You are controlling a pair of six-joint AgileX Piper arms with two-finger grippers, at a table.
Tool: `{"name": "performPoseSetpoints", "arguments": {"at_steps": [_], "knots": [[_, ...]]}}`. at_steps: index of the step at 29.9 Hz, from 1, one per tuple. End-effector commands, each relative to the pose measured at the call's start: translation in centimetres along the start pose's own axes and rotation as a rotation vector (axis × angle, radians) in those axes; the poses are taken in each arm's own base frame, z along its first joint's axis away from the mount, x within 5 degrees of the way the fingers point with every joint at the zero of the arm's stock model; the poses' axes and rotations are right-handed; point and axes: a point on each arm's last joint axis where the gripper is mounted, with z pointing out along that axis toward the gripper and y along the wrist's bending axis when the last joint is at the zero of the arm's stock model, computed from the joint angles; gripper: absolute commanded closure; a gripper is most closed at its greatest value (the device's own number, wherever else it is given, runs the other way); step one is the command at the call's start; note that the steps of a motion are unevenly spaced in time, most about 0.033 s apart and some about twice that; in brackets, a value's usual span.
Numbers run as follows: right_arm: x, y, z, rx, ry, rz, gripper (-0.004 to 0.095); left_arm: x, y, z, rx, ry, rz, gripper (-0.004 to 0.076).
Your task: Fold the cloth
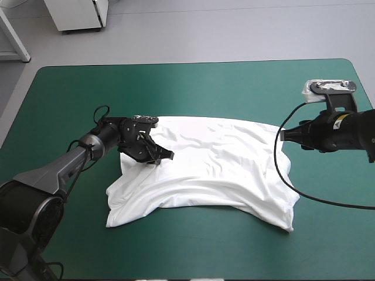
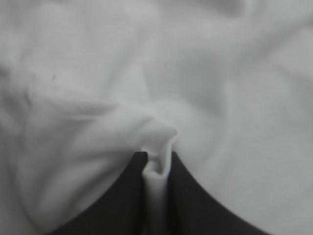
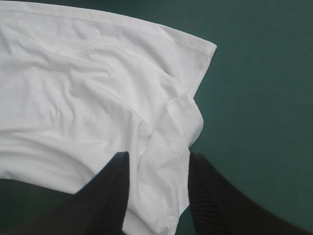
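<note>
White short-sleeved T-shirt [image 1: 222, 164] lies rumpled mid-frame on the teal-green table [image 1: 176, 82], left gripper [image 2: 157, 164] clenched on a fold, right gripper [image 3: 159, 164] with fingers apart well above its edge (best clamp there too, then lift evenly).

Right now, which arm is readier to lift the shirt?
Left. The left fingers are shut on a fold of the T-shirt; the right fingers stand open well above its edge, gripping nothing.

Beyond the far edge of your teal-green table [image 1: 193, 76] lies pale grey floor [image 1: 234, 29]; a white cabinet [image 1: 79, 14] stands far left.
</note>
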Motion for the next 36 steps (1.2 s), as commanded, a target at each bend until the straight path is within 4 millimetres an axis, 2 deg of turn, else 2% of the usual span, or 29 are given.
{"name": "performPoseSetpoints", "arguments": {"at_steps": [1,4,6,11,16,23,26,30,36], "knots": [[-0.5,0.0,-1.5,-0.001,-0.082,-0.006,0.0536,-0.5,-0.9,-1.8,0.031,-0.008,0.02,0.0444],[-0.5,0.0,-1.5,-0.001,-0.082,-0.006,0.0536,-1.0,-1.3,-3.1,0.039,-0.022,0.047,0.0289],[-0.5,0.0,-1.5,-0.001,-0.082,-0.006,0.0536,-1.5,-1.6,-4.0,0.043,-0.047,0.064,0.0255],[-0.5,0.0,-1.5,-0.001,-0.082,-0.006,0.0536,-2.5,-2.3,-7.0,0.039,-0.104,0.105,0.0259],[-0.5,-0.1,-1.5,0.014,-0.082,-0.011,0.0536,-2.8,-2.7,-11.1,0.003,-0.175,0.156,0.0261],[-0.6,-0.8,-0.9,0.092,-0.07,-0.002,0.0536,-0.7,-2.5,-17.2,-0.09,-0.275,0.171,0.0267],[-1.0,-0.6,0.4,0.069,-0.031,0.008,0.0536,0.5,-2.2,-19.0,-0.103,-0.276,0.163,0.0267],[-0.8,-0.9,4.5,0.082,0.098,0.006,0.0535,0.9,-2.1,-20.3,-0.123,-0.323,0.168,0.0267],[2.7,-1.3,11.2,0.076,0.337,0.013,0.0462,0.7,-2.1,-20.1,-0.123,-0.329,0.173,0.0267]]}}
